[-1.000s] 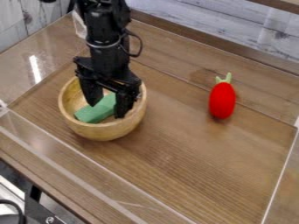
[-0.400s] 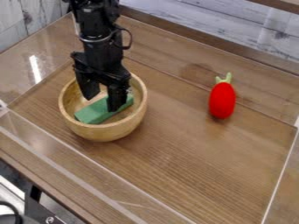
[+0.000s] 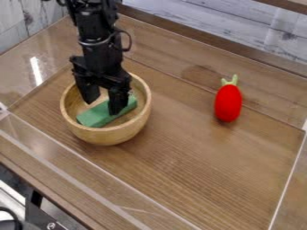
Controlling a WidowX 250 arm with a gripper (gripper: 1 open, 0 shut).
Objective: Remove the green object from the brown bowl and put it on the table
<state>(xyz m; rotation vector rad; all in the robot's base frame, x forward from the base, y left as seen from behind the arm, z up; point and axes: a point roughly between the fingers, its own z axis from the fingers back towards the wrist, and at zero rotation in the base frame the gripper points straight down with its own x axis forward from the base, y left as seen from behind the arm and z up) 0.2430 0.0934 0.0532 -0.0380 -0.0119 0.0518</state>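
Note:
The brown bowl [image 3: 74,130] sits on the table [image 3: 192,171] at the left. Inside it lies the green object [image 3: 99,114], a flat mint-green block leaning against the inner wall. My gripper [image 3: 104,97] hangs over the bowl on a black arm, reaching down into it. Its two dark fingers stand open, one on each side of the block's upper part. Whether the fingers touch the block I cannot tell. The arm hides the bowl's far rim.
A red strawberry-like toy [image 3: 228,102] with a green top stands to the right of the bowl. Clear acrylic walls [image 3: 144,211] edge the tabletop at the front and sides.
The gripper has shifted slightly left and back over the bowl, still open. The green block and the bowl have not moved.

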